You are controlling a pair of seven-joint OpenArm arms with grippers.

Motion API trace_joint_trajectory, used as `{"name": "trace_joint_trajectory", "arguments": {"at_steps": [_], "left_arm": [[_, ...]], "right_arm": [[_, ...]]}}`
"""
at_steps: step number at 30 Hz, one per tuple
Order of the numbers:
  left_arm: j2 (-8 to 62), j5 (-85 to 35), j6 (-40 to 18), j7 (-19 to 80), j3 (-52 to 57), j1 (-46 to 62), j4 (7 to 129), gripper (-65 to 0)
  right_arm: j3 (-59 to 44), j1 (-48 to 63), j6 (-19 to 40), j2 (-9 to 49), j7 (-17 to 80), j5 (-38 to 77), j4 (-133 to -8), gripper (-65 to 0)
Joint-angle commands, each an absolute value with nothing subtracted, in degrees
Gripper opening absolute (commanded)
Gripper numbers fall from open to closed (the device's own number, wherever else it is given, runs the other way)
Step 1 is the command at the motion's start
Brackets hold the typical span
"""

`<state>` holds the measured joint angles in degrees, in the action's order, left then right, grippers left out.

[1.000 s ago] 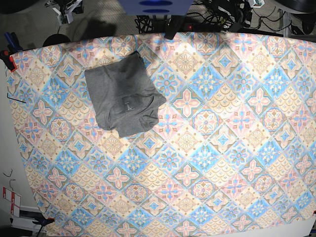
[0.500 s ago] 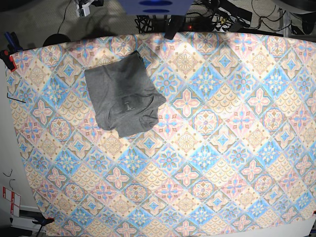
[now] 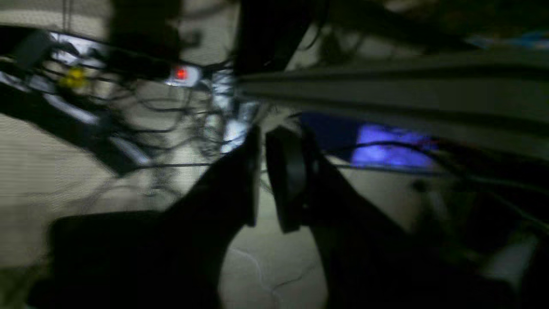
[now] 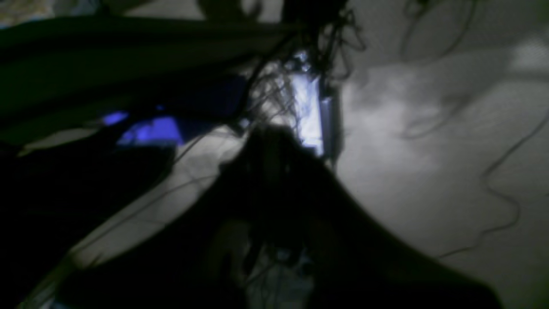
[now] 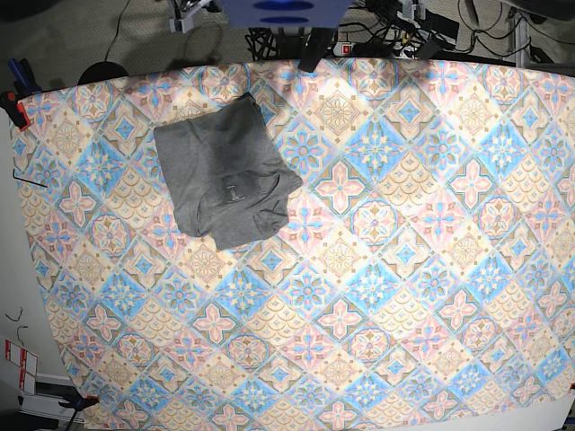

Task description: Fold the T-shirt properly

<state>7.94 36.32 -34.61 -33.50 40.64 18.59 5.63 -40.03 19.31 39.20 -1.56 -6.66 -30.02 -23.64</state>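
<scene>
The grey T-shirt (image 5: 225, 175) lies folded into a compact, slightly skewed rectangle on the upper left of the table, its neck label facing up. Neither gripper is near it. Both arms are drawn back behind the table's far edge, and only bits of them show at the top of the base view. In the left wrist view my left gripper (image 3: 261, 176) hangs over the floor, jaws nearly together with nothing between them. My right gripper (image 4: 274, 146) is a dark blurred shape over the floor, its fingers together and empty.
The patterned pastel tablecloth (image 5: 404, 269) covers the whole table. Cables and a power strip with a red light (image 3: 182, 74) lie on the floor behind the table. A red clamp (image 5: 13, 108) grips the left edge. A blue mount (image 5: 283, 9) sits at the top centre.
The arm parts along the top edge of the base view have shifted, the one on the left moving rightward. The T-shirt has not moved.
</scene>
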Motion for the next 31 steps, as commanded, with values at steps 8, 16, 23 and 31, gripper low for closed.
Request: {"name": "trace_joint_trajectory", "arguments": {"at_steps": [8, 16, 23, 31], "left_arm": [[11.12, 49.36, -22.37, -21.14, 40.66, 10.15, 3.38, -57.9], [10.95, 56.22, -12.88, -10.95, 40.66, 4.09, 4.62, -57.6], [8.92, 56.31, -12.88, -11.03, 40.66, 3.30, 4.44, -57.6], [6.29, 55.87, -12.88, -11.03, 40.75, 3.30, 4.18, -57.6]], "right_arm": [[-41.63, 11.82, 28.53, 0.92, -8.31, -33.10, -9.36, -64.8], [-41.54, 8.66, 10.77, 1.36, -10.68, -33.10, -7.08, -64.6], [-41.63, 8.66, 10.77, 1.10, -10.77, -33.10, -7.08, -64.5], [-41.54, 6.81, 10.77, 1.01, -10.68, -33.10, -7.08, -64.5]]}}
